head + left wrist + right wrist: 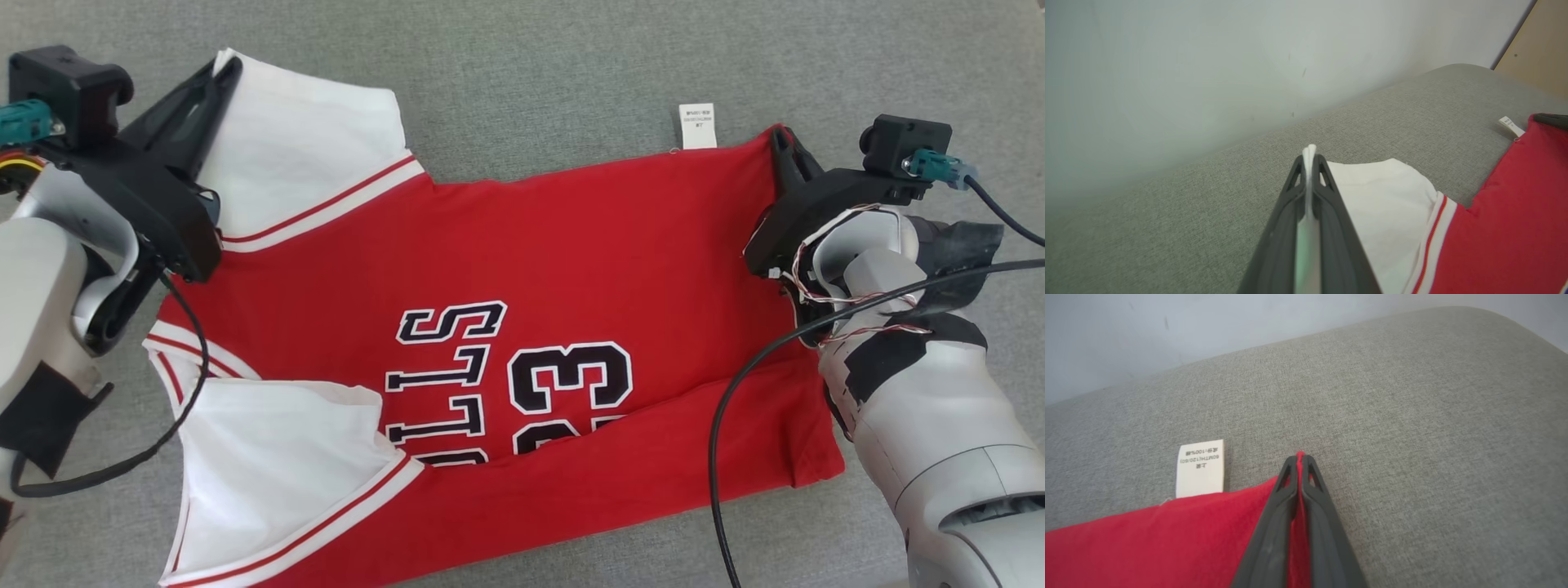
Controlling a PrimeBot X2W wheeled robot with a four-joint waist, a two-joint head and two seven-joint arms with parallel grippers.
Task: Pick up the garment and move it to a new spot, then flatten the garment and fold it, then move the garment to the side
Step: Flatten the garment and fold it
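Head view shows the shirt's [571, 245] lettering [457, 376], wrist views a wall [1208, 61]. The left gripper [222, 69] pinches the sleeve [310, 147] at ten o'clock, the right gripper [780, 137] the hem [820, 433] at two.

"lls" and "3" on garment [571, 245], "100%" on tag [1200, 469]

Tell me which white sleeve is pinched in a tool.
The far sleeve, upper left in the head view: the left tool is shut on its edge. The near sleeve lies free.
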